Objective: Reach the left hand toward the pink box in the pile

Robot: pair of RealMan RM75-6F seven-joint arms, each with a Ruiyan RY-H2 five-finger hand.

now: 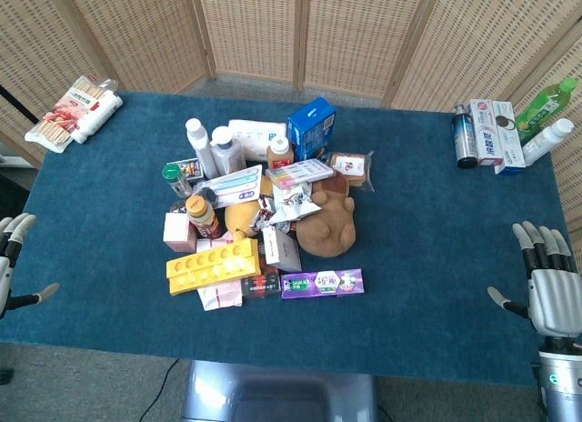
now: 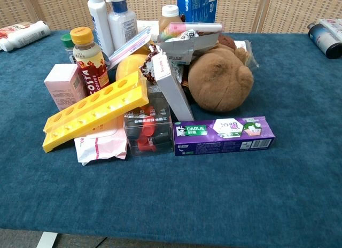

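Tabletop edge: left hand [image 1: 11, 258] cropped.

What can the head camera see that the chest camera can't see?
Only the head view shows both hands, the left hand and right hand, open at the table's edges, away from the pile, plus the green bottle far right. Only the chest view shows the lettering on the coffee bottle. Both show the pink box, yellow tray and purple toothpaste box.
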